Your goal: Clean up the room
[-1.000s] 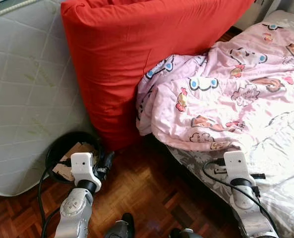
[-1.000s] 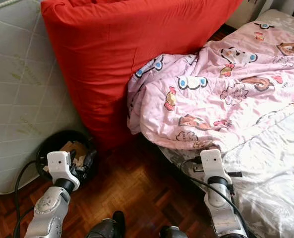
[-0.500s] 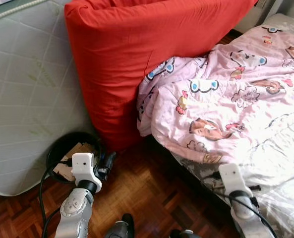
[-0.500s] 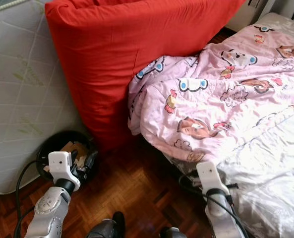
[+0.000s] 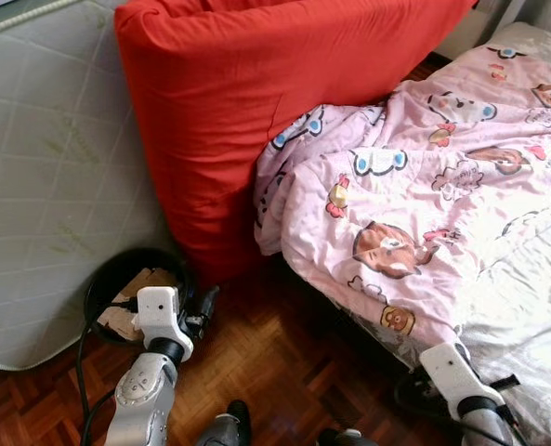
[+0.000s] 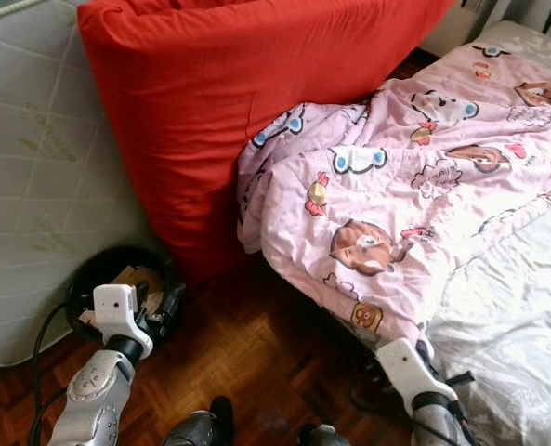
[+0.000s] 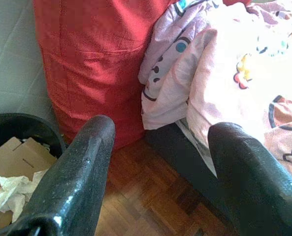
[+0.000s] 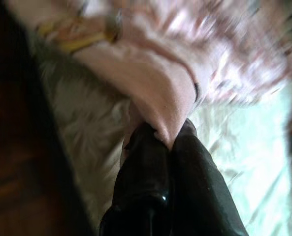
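While our right gripper [image 8: 165, 135] pinches the hem of the pink quilt [image 5: 405, 177] at the near edge of the bed [image 6: 507, 307], we should draw it evenly, keeping it off the floor. Our left gripper [image 7: 160, 162] hangs spread wide over the floor, just right of the black bin [image 5: 117, 274].

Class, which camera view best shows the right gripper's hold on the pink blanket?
The right wrist view: the right gripper is pinched shut on the pink blanket edge. The eye views show just its wrist beneath the blanket's corner.
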